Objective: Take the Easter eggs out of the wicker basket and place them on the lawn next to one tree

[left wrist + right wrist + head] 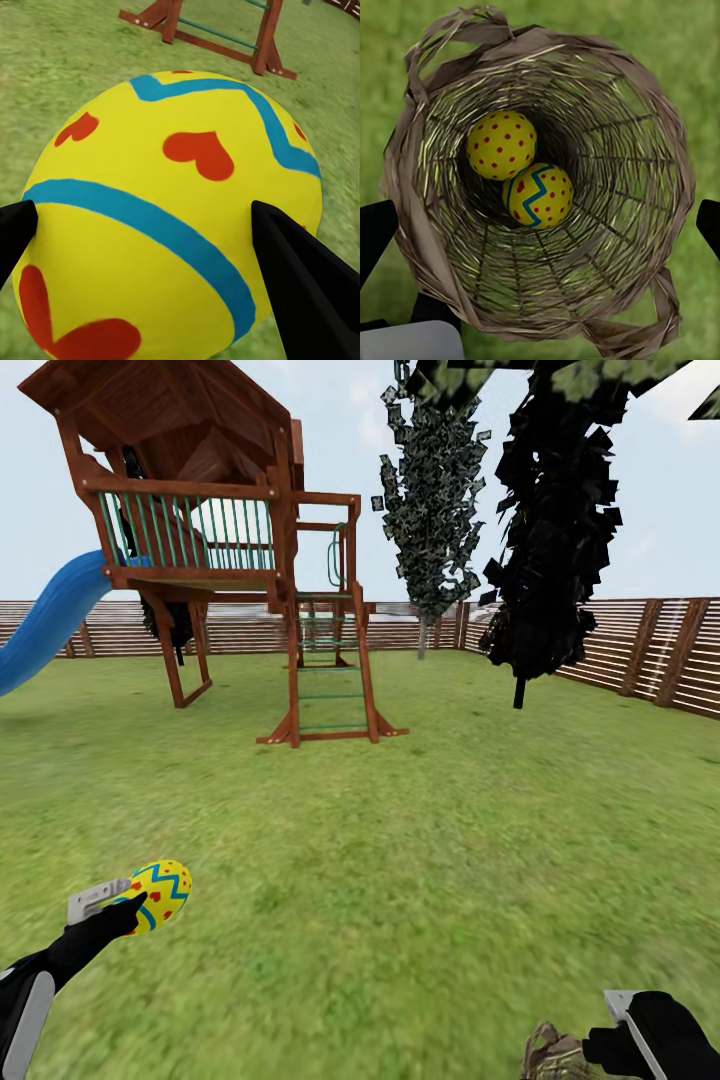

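Note:
My left gripper point(135, 905) at the lower left is shut on one Easter egg point(160, 893), yellow with blue zigzags and red hearts. In the left wrist view this egg point(165, 217) sits between the black fingertips point(307, 292). My right gripper point(610, 1035) stands open at the bottom right, over the wicker basket point(553, 1057) on the lawn point(400, 840). The right wrist view looks into the basket point(607, 247), where two eggs lie touching: one dotted point(501, 145), one with a zigzag point(538, 195). The fingertips point(375, 232) stand wide apart at either side. Two trees are in view.
A wooden play tower point(200, 510) with a ladder point(330, 680) and a blue slide point(50, 620) stands ahead on the left. Two dark narrow trees point(435, 510) point(555, 530) rise ahead on the right. A slatted brown fence point(640, 650) closes the garden behind them.

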You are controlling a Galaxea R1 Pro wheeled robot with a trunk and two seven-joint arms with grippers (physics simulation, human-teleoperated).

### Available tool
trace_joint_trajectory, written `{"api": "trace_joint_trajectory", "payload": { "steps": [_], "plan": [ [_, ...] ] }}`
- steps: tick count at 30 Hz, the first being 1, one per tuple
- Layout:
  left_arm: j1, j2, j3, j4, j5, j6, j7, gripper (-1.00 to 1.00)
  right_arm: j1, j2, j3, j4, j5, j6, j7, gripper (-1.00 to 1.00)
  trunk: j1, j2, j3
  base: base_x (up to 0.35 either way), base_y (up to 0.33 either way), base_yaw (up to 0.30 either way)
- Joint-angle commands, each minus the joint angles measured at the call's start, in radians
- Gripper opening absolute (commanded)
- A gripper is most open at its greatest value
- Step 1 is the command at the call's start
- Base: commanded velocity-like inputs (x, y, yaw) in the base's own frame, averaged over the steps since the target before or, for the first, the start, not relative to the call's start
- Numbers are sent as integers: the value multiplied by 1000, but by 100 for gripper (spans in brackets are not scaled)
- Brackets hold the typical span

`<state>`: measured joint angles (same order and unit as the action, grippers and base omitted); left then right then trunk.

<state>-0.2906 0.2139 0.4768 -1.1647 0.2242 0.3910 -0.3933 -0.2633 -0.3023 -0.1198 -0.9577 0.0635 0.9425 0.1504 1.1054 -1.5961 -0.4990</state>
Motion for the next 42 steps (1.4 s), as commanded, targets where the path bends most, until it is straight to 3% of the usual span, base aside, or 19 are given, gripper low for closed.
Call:
{"api": "trace_joint_trajectory", "payload": {
  "steps": [1, 42],
  "plan": [
    [-1, 0, 2, -1, 9, 9, -2, -100, -1, 0, -1, -1, 7, 4, 8, 100, 4, -8, -4, 0, 0, 0],
    [-1, -1, 0, -4, 10, 16, -6, -100, -1, 3, -1, -1, 6, 4, 8, 100, 161, -295, -133, 0, 0, 0]
  ]
}}
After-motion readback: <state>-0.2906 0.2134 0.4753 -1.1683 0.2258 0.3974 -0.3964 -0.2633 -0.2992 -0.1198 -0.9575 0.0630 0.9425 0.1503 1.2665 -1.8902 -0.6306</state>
